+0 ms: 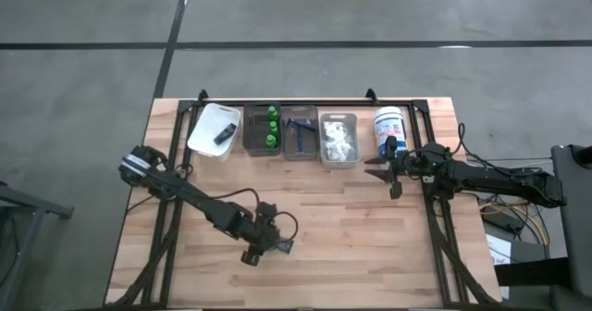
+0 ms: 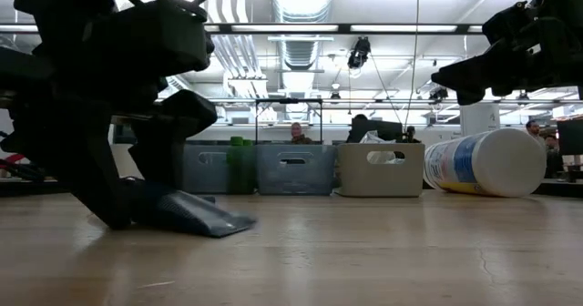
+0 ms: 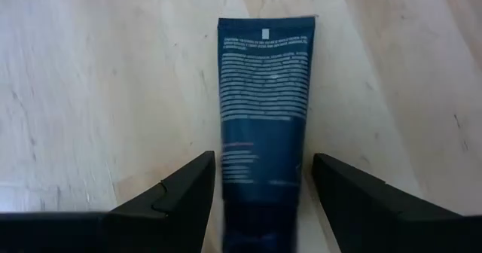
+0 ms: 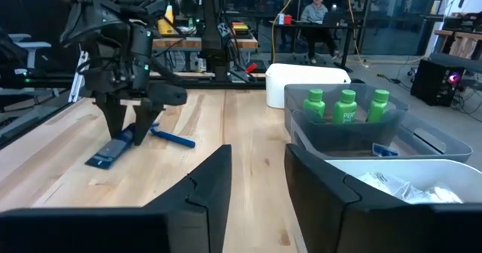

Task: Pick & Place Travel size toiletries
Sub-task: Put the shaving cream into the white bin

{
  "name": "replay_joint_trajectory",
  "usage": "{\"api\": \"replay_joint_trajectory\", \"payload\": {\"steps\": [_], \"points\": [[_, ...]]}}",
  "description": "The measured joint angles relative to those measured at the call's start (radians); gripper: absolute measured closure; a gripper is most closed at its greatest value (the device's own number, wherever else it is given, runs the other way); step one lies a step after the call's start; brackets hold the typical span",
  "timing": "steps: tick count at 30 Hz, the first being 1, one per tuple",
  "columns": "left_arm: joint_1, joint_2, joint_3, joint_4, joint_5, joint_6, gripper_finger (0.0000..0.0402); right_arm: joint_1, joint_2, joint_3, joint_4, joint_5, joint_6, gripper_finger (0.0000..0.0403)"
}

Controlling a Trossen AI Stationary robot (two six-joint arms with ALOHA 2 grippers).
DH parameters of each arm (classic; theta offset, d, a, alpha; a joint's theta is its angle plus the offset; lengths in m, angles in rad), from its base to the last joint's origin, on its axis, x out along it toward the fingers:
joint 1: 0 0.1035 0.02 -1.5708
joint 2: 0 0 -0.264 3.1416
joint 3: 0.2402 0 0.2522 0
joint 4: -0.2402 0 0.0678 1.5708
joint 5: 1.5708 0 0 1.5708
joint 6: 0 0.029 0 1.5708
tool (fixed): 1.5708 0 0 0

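A dark blue tube (image 3: 263, 80) with white print lies flat on the wooden table near its front middle. My left gripper (image 3: 263, 159) is open and slants down over the tube's near end, one finger on each side with a gap at both. The low view shows the tube (image 2: 200, 218) flat beside those fingers. A blue razor (image 4: 175, 139) lies on the table next to the tube. My right gripper (image 4: 257, 151) stands open and level at the table's right, close to the white tub (image 1: 389, 128), with nothing between its fingers.
Along the far edge stands a row of bins: a white one (image 1: 205, 137) with a dark item, one with green bottles (image 1: 272, 124), one with blue razors (image 1: 298, 137), and a clear one with white packets (image 1: 339, 141). People sit beyond the table.
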Motion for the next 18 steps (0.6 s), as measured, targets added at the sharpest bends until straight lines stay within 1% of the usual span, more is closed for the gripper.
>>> {"api": "replay_joint_trajectory", "payload": {"steps": [4,13,16,18], "points": [[0.000,0.000,0.000,0.000,-0.003,-0.047,0.0183,0.000,0.000,0.000,0.000,0.000,0.000,0.0269],[-0.001,-0.003,0.000,0.000,-0.004,-0.117,0.0267,0.000,0.000,0.000,0.000,0.000,-0.001,0.0249],[0.000,-0.015,-0.001,-0.011,-0.019,-0.148,0.0274,0.000,0.000,0.000,0.000,0.000,-0.001,0.0244],[0.001,-0.031,-0.001,-0.008,-0.021,-0.170,0.0267,0.000,0.000,0.000,0.000,0.000,-0.001,0.0240]]}}
